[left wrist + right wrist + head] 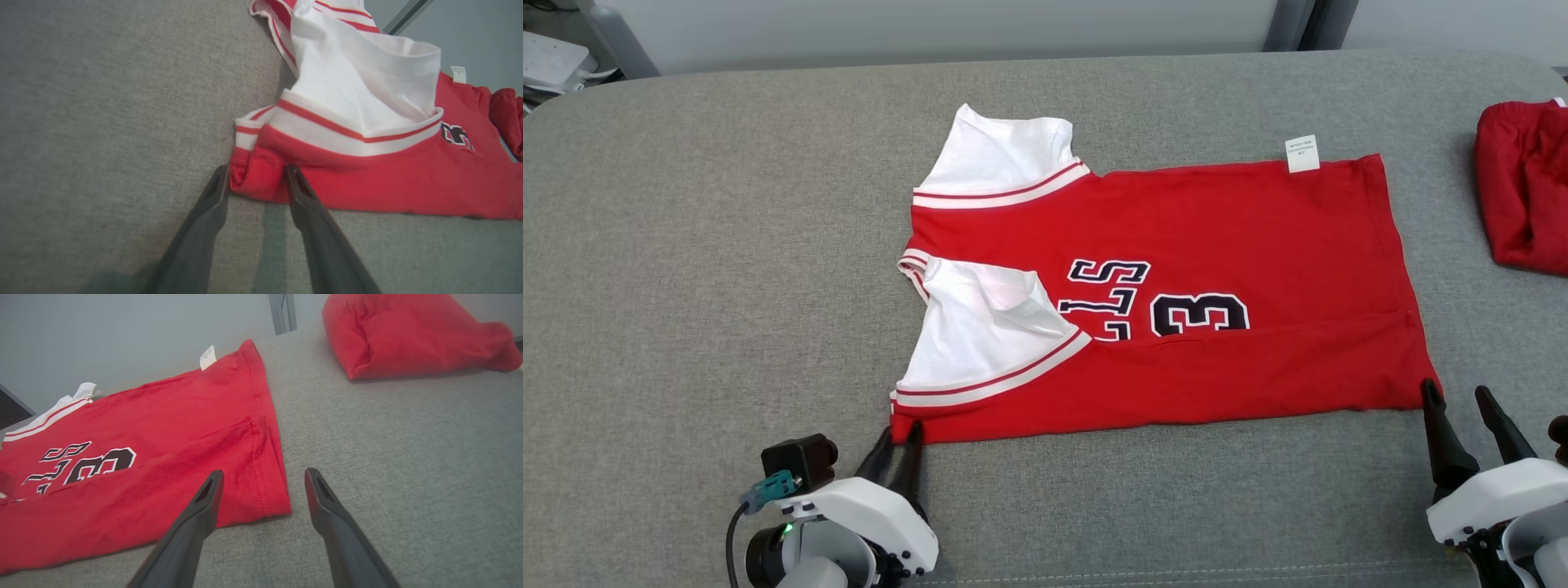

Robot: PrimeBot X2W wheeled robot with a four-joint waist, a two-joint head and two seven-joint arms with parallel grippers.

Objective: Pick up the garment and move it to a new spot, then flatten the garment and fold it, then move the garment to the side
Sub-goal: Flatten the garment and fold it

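Red jersey lies on the table — left gripper straddles its near shoulder corner, cloth bunched between fingers, grip uncertain; right gripper, spread wide, sits at its near hem corner.

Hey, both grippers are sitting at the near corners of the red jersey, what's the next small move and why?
Probably close both on the cloth. The left gripper has its fingers on either side of the red jersey at its near shoulder corner. The open right gripper brackets the near hem corner. Pinching both corners would let the robot lift that edge for the fold.
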